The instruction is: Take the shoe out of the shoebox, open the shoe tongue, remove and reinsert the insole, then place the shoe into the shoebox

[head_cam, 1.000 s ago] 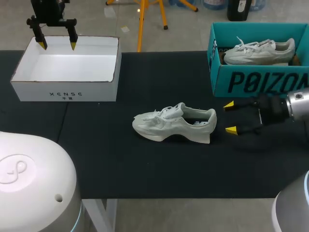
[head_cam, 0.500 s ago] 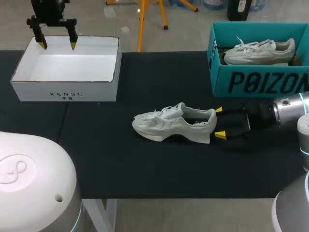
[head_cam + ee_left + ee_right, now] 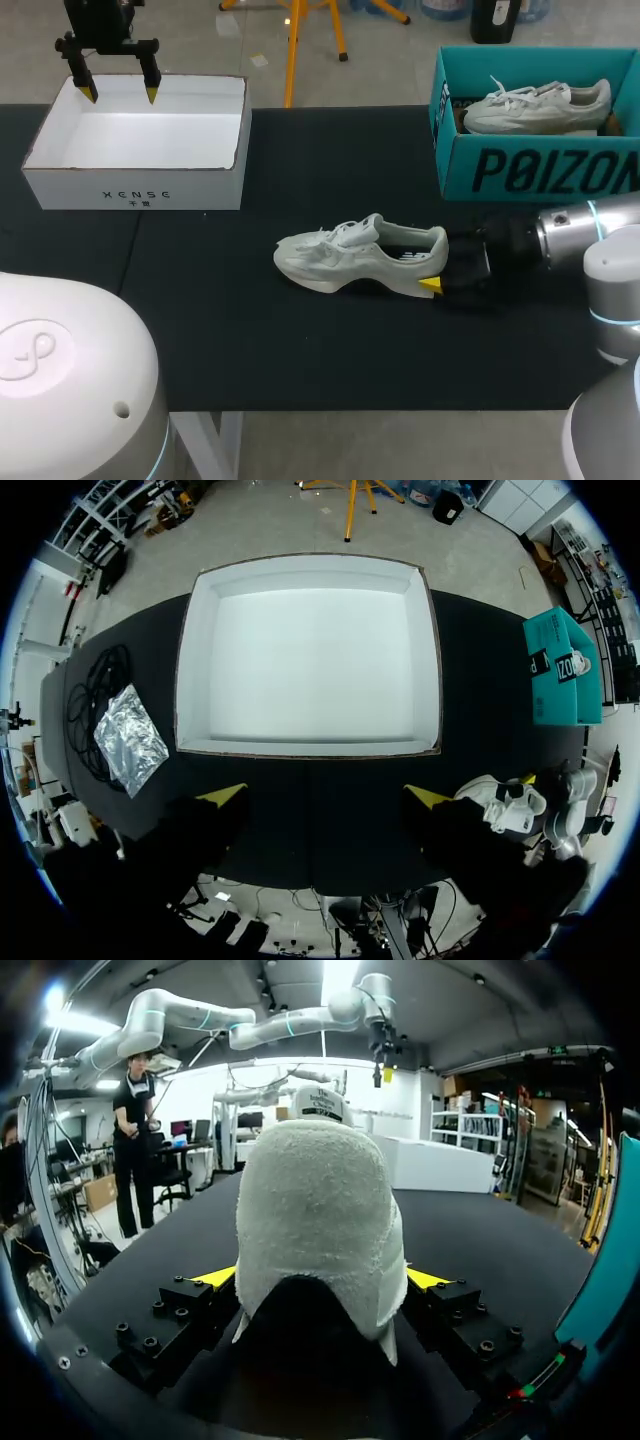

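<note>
Right arm nearer: heel end faces it.
On the surface (image 3: 300,340), white shoebox (image 3: 140,185) sits under our left gripper (image 3: 119,93), jaws apart; shoe (image 3: 360,255) lies left–right, heel between our right gripper's (image 3: 322,1278) spread jaws, not visibly pinched.

Even, bright overhead light across all my feeds.
The white open cardboard box (image 3: 308,655) washes out nearly featureless; the matte black bench (image 3: 250,340) reads flat and dark, swallowing the soft shadow under the pale grey sneaker (image 3: 350,256).
</note>
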You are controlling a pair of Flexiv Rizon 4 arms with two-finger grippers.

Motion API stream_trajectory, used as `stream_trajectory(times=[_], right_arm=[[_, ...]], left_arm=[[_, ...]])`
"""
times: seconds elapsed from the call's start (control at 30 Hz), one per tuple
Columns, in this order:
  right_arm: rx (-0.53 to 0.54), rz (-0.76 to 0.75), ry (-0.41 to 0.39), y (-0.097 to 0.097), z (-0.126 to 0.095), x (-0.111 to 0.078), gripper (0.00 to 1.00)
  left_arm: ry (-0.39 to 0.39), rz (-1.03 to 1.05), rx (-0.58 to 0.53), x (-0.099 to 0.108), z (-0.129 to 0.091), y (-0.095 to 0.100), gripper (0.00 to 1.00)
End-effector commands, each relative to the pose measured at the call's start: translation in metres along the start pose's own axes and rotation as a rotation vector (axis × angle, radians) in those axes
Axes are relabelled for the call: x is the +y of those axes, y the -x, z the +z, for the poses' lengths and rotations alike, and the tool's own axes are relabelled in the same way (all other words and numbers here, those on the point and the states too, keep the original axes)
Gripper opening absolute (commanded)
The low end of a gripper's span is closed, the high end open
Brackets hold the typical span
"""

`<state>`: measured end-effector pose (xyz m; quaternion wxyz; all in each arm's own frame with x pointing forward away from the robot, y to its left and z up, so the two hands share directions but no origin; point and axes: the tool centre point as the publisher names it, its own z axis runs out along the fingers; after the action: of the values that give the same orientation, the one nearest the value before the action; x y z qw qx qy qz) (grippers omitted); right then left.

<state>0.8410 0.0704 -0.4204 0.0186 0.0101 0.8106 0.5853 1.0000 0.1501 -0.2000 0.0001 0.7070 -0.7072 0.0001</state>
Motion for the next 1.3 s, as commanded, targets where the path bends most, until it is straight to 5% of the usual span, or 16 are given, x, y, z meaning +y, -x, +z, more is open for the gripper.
stream_trajectory(times=[0.03,0.1,0.13,0.17,0.63,0.9,1.07,1.3], right_arm=[[0.003,0.005,0.0,0.001,0.006,-0.005,1.0],[0.002,0.011,0.001,0.0,0.007,-0.007,1.0],[-0.008,0.015,0.003,-0.001,0.007,-0.008,0.09],[-0.007,0.022,0.014,-0.001,0.006,-0.009,0.0],[-0.011,0.029,0.02,-0.001,0.006,-0.01,0.0],[-0.011,0.029,0.02,-0.001,0.006,-0.01,0.0],[-0.011,0.029,0.02,-0.001,0.006,-0.01,0.0],[-0.011,0.029,0.02,-0.001,0.006,-0.01,0.0]], left_arm=[[0.0,0.0,0.0,0.0,0.0,0.0,1.0],[0.0,0.0,0.0,0.0,0.0,0.0,1.0],[0.0,0.0,0.0,0.0,0.0,0.0,1.0],[0.0,0.0,0.0,0.0,0.0,0.0,1.0],[0.0,0.0,0.0,0.0,0.0,0.0,1.0],[-0.032,0.105,0.039,0.005,-0.011,-0.112,1.0],[-0.009,0.114,0.045,0.033,-0.004,-0.188,1.0],[-0.004,0.103,0.007,0.091,0.009,-0.268,1.0]])
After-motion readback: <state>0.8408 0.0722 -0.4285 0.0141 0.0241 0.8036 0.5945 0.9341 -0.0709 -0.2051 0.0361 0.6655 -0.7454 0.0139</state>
